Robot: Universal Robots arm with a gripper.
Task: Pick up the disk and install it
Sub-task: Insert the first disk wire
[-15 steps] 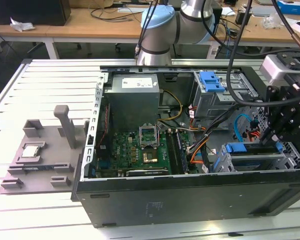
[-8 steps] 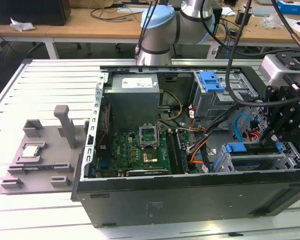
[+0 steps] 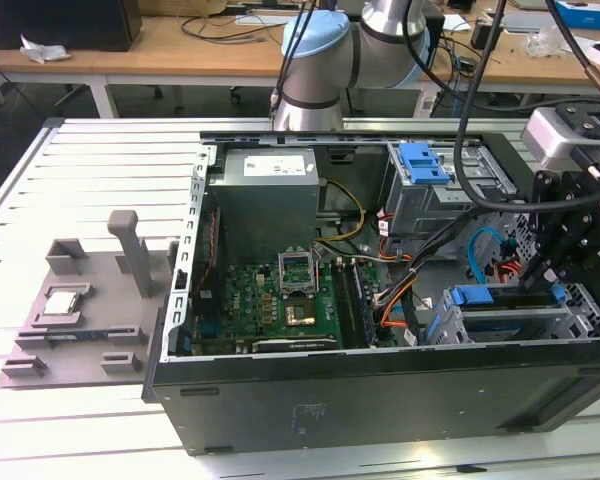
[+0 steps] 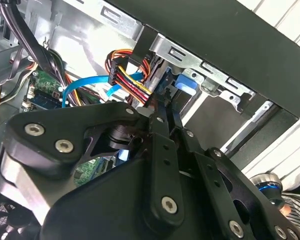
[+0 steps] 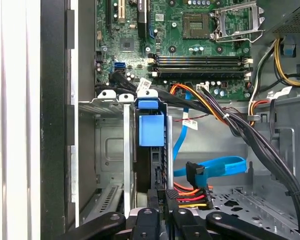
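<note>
One end effector (image 5: 160, 212) pinches disk (image 5: 151, 145) edge, seated in cage (image 5: 110, 150).

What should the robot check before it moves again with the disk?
1. Disk in a slot: the disk stands on edge inside the metal drive cage. Ok.
2. End effector at the disk: the end effector sits at the disk's near end. Ok.
3. Disk pushed fully home: the far end is hidden. Cannot tell.
4. Wires out of the way: the red, orange and yellow wire bundle lies right beside the end effector. Not ok.
5. Blue flat cable: beside the disk, outside the slot. Ok.
</note>
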